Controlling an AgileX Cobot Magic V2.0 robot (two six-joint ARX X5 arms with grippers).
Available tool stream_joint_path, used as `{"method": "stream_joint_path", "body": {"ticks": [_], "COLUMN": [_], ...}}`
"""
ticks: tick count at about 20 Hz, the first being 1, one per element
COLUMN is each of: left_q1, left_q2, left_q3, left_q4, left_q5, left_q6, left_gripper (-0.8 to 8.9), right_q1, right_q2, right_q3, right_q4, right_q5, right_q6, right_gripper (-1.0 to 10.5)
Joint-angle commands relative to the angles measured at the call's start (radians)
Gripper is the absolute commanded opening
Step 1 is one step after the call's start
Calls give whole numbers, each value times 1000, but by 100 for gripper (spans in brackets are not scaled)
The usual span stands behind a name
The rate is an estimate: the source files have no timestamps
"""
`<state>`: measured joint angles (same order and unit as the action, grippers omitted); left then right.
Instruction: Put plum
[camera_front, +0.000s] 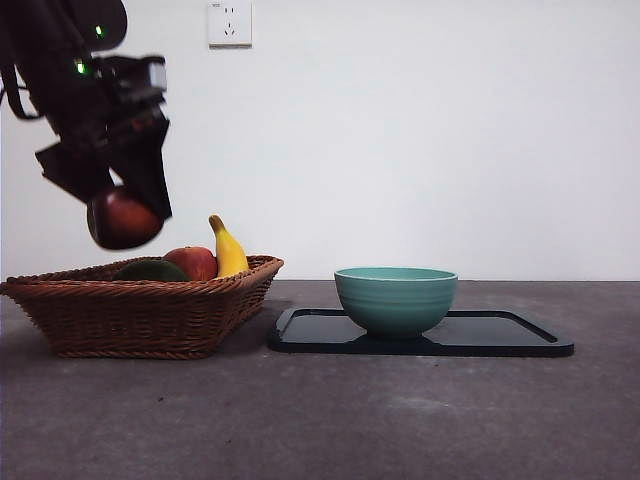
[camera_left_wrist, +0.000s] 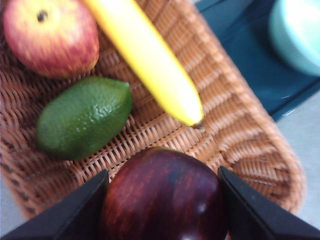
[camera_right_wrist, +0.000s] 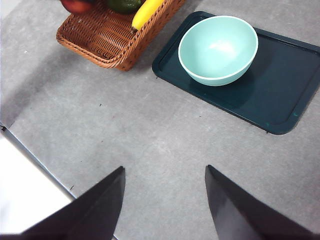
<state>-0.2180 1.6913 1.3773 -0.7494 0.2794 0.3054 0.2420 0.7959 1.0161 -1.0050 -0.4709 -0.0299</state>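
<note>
The glossy dark maroon plum (camera_left_wrist: 164, 197) hangs above the left part of the wicker basket (camera_front: 150, 310), held between the two black jaws of my left gripper (camera_left_wrist: 164, 205), which is shut on it. In the front view the plum (camera_front: 122, 218) is lifted clear of the basket's rim, under the dark left arm (camera_front: 95, 110). My right gripper (camera_right_wrist: 165, 200) stands open high over bare table, nothing between its jaws. The teal bowl (camera_front: 396, 298) sits on the dark tray (camera_front: 500, 335) to the right of the basket.
In the basket (camera_left_wrist: 235, 130) lie a red-yellow apple (camera_left_wrist: 50, 37), a dull green fruit (camera_left_wrist: 84, 117) and a banana (camera_left_wrist: 150, 60). The tray (camera_right_wrist: 280, 95) with the bowl (camera_right_wrist: 218, 49) lies right beside the basket (camera_right_wrist: 107, 37). A socket (camera_front: 229, 22) is on the wall.
</note>
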Motion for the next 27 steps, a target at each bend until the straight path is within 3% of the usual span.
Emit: {"method": "stream_joint_path", "body": {"ticks": [1, 8, 17, 20, 24, 27], "left_q1": [-19, -71, -77, -77, -77, -77], "left_q2": [23, 49, 122, 122, 121, 99], "left_q3": [-30, -130, -131, -131, -130, -120], "left_q4": [71, 227, 246, 236, 204, 188], "left_q5": [-9, -100, -106, -107, -107, -106], "left_q6": [-6, -39, -72, -87, -90, -95], "left_gripper": [216, 216, 226, 392, 423, 502], "right_q1": [5, 5, 5, 5, 5, 5], "right_q2": [5, 5, 4, 4, 4, 4], "right_q3": [9, 9, 9, 9, 9, 9], "right_q4": [10, 11, 10, 9, 10, 10], "right_q5": [-4, -4, -5, -6, -9, -9], "right_q6": [-8, -8, -8, -8, -8, -8], "right_gripper": [256, 256, 256, 256, 256, 256]}}
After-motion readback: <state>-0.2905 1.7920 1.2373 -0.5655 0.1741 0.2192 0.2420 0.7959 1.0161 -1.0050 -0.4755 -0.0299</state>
